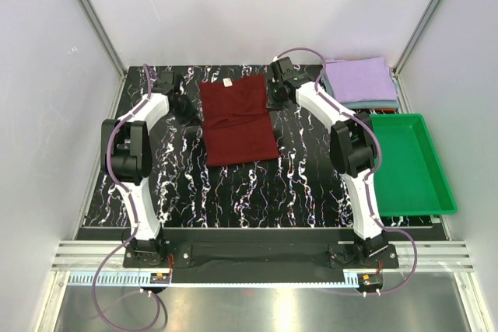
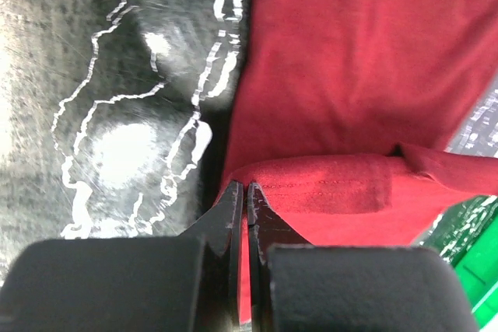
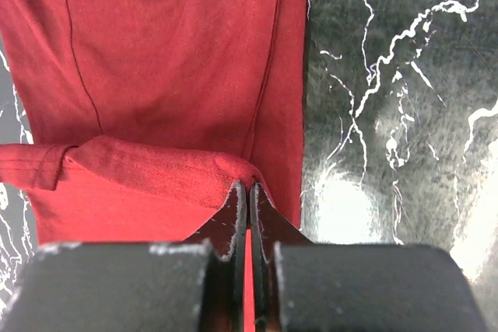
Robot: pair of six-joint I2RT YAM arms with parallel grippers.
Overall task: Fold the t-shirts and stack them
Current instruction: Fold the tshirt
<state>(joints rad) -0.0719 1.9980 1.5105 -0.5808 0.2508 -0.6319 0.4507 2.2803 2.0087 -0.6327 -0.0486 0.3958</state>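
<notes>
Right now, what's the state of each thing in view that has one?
left gripper: shut on the left edge of the maroon t-shirt.
right gripper: shut on its right edge.
maroon t-shirt: partly folded on the table, pinched at both sides.
lavender t-shirt: folded, far right.
grey-blue t-shirt: folded, under the lavender one.
green tray: nothing in it.

The partly folded t-shirt [image 1: 237, 118] lies on the table [image 1: 296, 184] between the left gripper [image 1: 185, 108] and the right gripper [image 1: 276, 99], with one side edge pinched in each. On the right gripper's outer side sit the folded t-shirts [image 1: 359, 79], one on another. The tray [image 1: 405, 161] lies next to them, nearer the arm bases.
</notes>
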